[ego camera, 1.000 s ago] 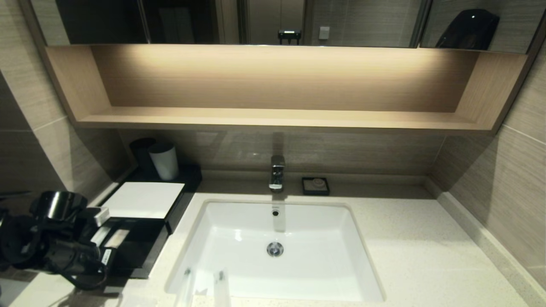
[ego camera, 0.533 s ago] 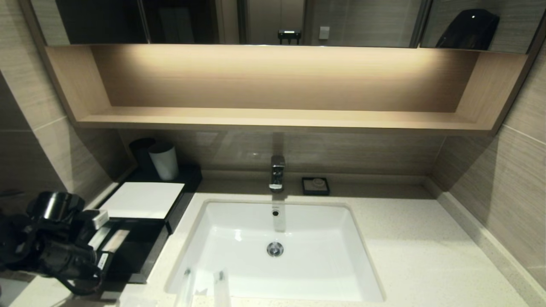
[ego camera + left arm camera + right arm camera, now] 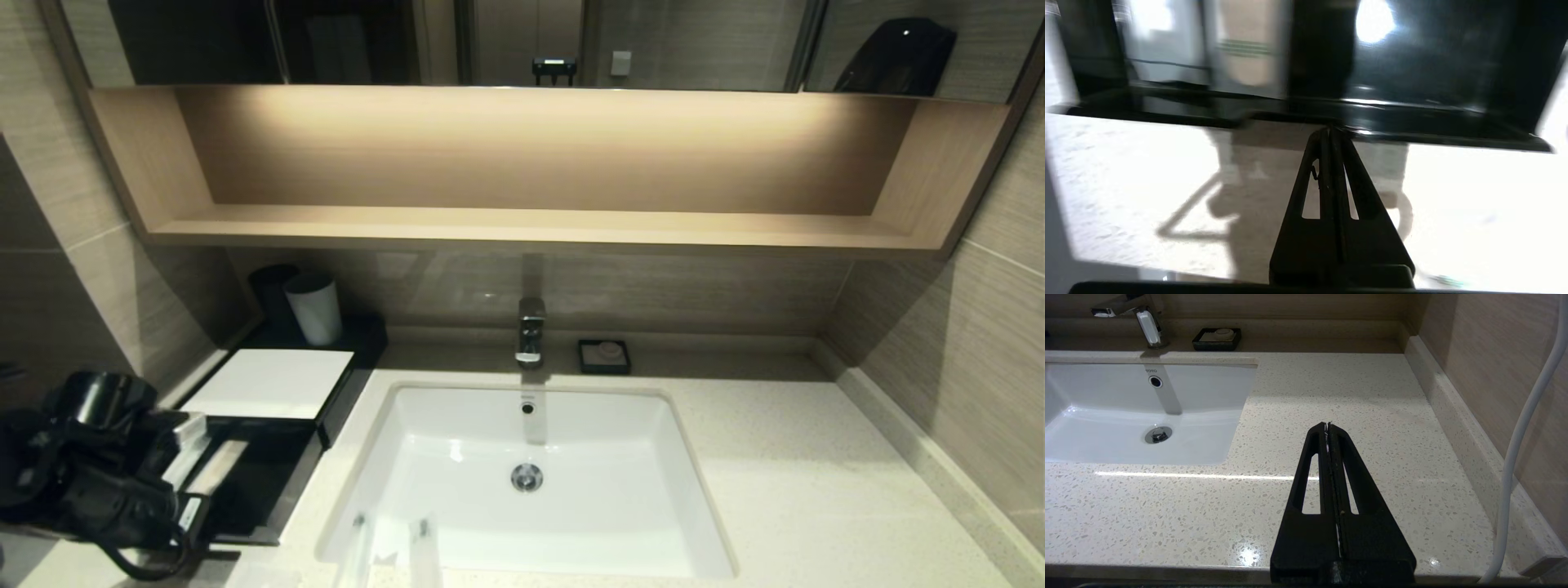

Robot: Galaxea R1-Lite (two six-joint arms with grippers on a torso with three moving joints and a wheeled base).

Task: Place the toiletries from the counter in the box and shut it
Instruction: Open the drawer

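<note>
The box (image 3: pixel 269 382), black with a white top panel, stands at the counter's (image 3: pixel 784 482) left end, and its front drawer (image 3: pixel 260 482) is pulled out. Pale packets (image 3: pixel 217 465) lie inside the drawer; in the left wrist view they are the blurred toiletries (image 3: pixel 1245 61). My left arm (image 3: pixel 98 478) hangs over the drawer's front corner. The left gripper (image 3: pixel 1329 130) is shut and holds nothing, its tip at the drawer's front rim (image 3: pixel 1412 134). Two clear packets (image 3: pixel 423 549) lie at the basin's near edge. My right gripper (image 3: pixel 1327 424) is shut and empty above the counter (image 3: pixel 1355 392), right of the basin.
The white basin (image 3: pixel 571 523) with tap (image 3: pixel 530 331) fills the middle. A white cup (image 3: pixel 313 308) and a black cup (image 3: pixel 269 294) stand behind the box. A small black dish (image 3: pixel 604 356) sits by the back wall. A wooden shelf (image 3: pixel 531 224) overhangs. A white cable (image 3: pixel 1523 428) hangs beside the right wall.
My left arm has slid left and toward the counter's front edge. The drawer's front edge sits slightly nearer to me. The right side is unchanged.
</note>
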